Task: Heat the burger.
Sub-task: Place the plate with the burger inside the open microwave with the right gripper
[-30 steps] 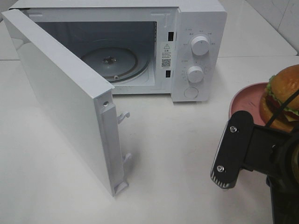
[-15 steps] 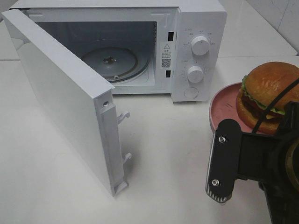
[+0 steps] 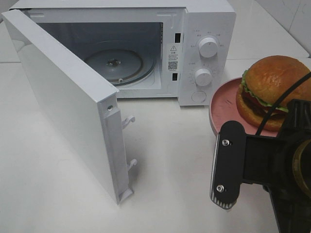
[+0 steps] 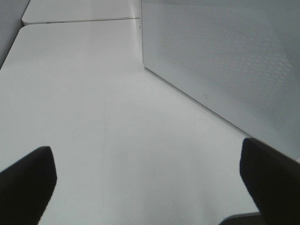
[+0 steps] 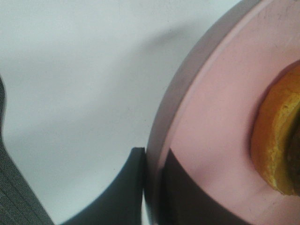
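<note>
Burger [image 3: 272, 90] and its round pink plate [image 3: 224, 110] have shifted left toward the one white microwave [image 3: 206, 19]. The right gripper [image 5: 152, 185] pinches the plate's rim, and the glossy burger sits on the plate. Smooth white table [image 3: 170, 160] lies open between the plate and the swung-out door [image 3: 63, 102]. One glass turntable [image 3: 116, 63], two round knobs [image 3: 208, 47]. The left gripper [image 4: 150, 183] is spread wide, holding nothing.

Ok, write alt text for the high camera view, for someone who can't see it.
A burger sits on a pink plate at the right, behind the black right arm and beside a white microwave. The microwave's door stands wide open to the left, showing its glass turntable.
</note>
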